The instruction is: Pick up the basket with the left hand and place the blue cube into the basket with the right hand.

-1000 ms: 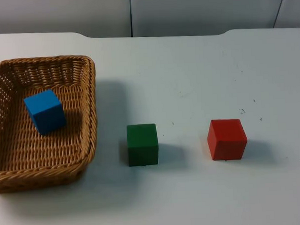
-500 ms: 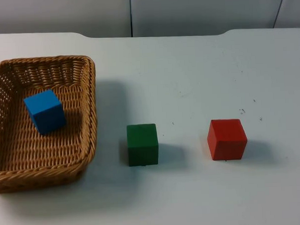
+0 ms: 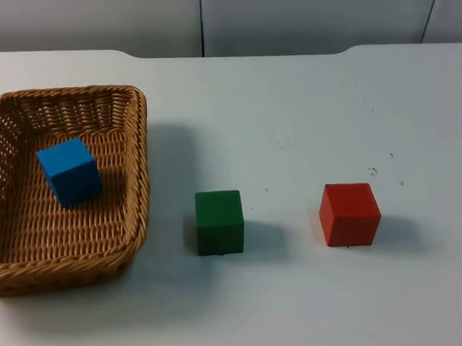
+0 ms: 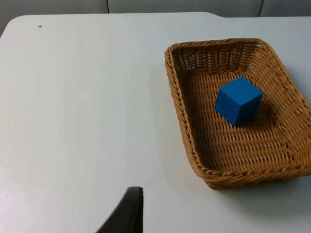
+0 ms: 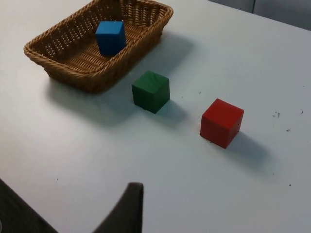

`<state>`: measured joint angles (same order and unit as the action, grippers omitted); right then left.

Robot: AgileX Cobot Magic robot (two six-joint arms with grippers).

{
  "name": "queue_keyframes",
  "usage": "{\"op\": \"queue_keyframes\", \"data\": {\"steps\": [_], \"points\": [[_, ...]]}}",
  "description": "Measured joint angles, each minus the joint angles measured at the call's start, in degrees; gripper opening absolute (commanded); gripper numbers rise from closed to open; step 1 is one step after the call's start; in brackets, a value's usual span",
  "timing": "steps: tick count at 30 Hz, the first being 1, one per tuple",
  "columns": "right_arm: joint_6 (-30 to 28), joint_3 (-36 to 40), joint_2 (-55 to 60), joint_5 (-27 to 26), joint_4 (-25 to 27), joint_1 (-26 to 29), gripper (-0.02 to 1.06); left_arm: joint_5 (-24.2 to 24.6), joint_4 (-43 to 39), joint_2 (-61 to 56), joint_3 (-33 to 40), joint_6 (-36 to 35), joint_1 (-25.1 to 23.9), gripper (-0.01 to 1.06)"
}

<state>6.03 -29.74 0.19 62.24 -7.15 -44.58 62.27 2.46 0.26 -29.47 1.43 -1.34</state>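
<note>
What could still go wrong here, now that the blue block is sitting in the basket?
The blue cube lies loose in the wicker basket, so if an arm lifted or tipped the basket, the cube might slide or tumble out. The green cube stands close beside the basket's wall; an arm reaching in there could knock it. The red cube stands further off, so it seems less at risk.

So there was one wicker basket (image 3: 136, 181), and three cubes total: one blue cube (image 3: 69, 171), one green cube (image 3: 219, 222), one red cube (image 3: 349, 214).
</note>
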Motion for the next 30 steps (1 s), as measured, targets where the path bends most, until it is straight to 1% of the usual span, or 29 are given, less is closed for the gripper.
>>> {"op": "queue_keyframes", "data": {"steps": [2, 4, 5, 9, 10, 14, 15, 19, 20, 22, 24, 25, 30], "points": [[0.0, 0.0, 0.0, 0.0, 0.0, 0.5, 1.05, 0.0, 0.0, 0.0, 0.0, 0.0, 0.0, 1.05], [0.0, 0.0, 0.0, 0.0, 0.0, 2.6, 1.05, 0.0, 0.0, 0.0, 0.0, 0.0, 0.0, 1.05], [0.0, 0.0, 0.0, 0.0, 0.0, 2.6, 1.05, 0.0, 0.0, 0.0, 0.0, 0.0, 0.0, 1.05], [0.0, 0.0, 0.0, 0.0, 0.0, 12.2, 1.05, 0.0, 0.0, 0.0, 0.0, 0.0, 0.0, 1.05], [0.0, 0.0, 0.0, 0.0, 0.0, 12.2, 1.05, 0.0, 0.0, 0.0, 0.0, 0.0, 0.0, 1.05], [0.0, 0.0, 0.0, 0.0, 0.0, 21.4, 1.05, 0.0, 0.0, 0.0, 0.0, 0.0, 0.0, 1.05], [0.0, 0.0, 0.0, 0.0, 0.0, 21.4, 1.05, 0.0, 0.0, 0.0, 0.0, 0.0, 0.0, 1.05], [0.0, 0.0, 0.0, -0.1, 0.0, 30.2, 1.05, 0.0, 0.0, 0.0, 0.0, 0.0, 0.0, 1.05], [0.0, 0.0, 0.0, -0.1, 0.0, 30.2, 1.05, 0.0, 0.0, 0.0, 0.0, 0.0, 0.0, 1.05], [0.0, 0.0, 0.0, -0.1, 0.0, 35.2, 1.05, 0.0, 0.0, 0.0, 0.0, 0.0, 0.0, 1.05], [0.0, 0.0, 0.0, -0.1, 0.0, 38.3, 1.05, 0.0, 0.0, 0.0, 0.0, 0.0, 0.0, 1.05], [0.0, 0.0, 0.0, -0.1, 0.0, 38.3, 1.05, 0.0, 0.0, 0.0, 0.0, 0.0, 0.0, 1.05], [0.0, 0.0, 0.0, -0.1, 0.0, 44.9, 1.05, 0.0, 0.0, 0.0, 0.0, 0.0, 0.0, 1.05]]}}
